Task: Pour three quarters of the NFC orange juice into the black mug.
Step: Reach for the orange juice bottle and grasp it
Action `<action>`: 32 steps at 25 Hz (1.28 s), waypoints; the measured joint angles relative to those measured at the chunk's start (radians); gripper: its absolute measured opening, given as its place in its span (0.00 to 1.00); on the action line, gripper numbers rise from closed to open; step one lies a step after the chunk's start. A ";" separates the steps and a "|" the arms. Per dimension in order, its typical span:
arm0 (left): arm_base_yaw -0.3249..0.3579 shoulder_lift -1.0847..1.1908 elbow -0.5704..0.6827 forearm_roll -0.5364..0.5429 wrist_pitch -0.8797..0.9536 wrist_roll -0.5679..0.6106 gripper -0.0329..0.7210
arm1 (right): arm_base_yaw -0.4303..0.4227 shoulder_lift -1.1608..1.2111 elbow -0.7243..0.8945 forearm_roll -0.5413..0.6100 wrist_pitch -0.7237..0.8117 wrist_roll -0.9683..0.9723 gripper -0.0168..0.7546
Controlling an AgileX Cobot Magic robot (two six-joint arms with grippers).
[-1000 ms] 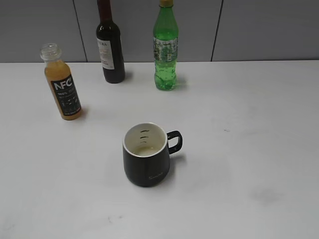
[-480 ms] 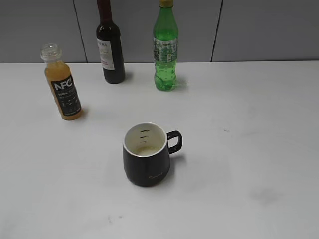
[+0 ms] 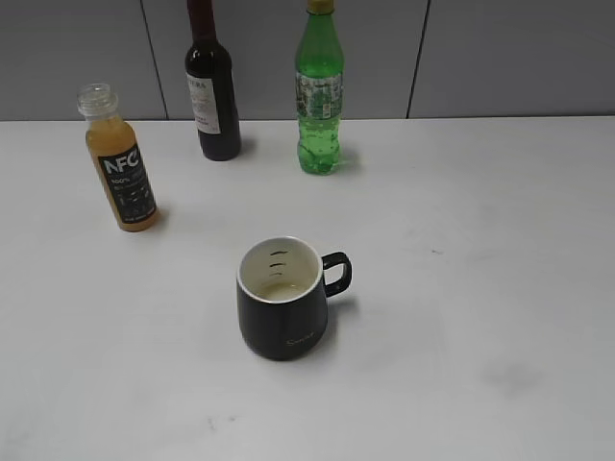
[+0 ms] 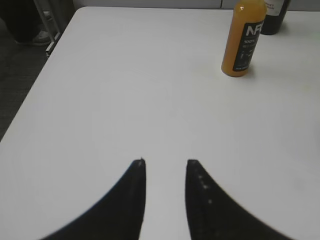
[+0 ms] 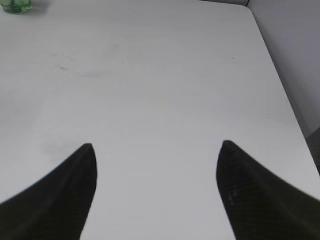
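My left gripper hovers above the white table, jaws parted by a narrow gap with nothing between them. My right gripper stands wide open over bare table, also holding nothing. The small clear plastic NFC orange juice bottle with the black label stands upright and capless at the far left, well apart from both grippers. The squat matte black mug with the cream interior sits near the centre, handle pointing right. A dark wine bottle and a green plastic bottle stand at the far edge.
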 joint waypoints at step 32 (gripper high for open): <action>0.000 0.079 -0.021 -0.006 -0.268 0.000 0.87 | 0.000 0.000 0.000 0.000 0.000 0.000 0.75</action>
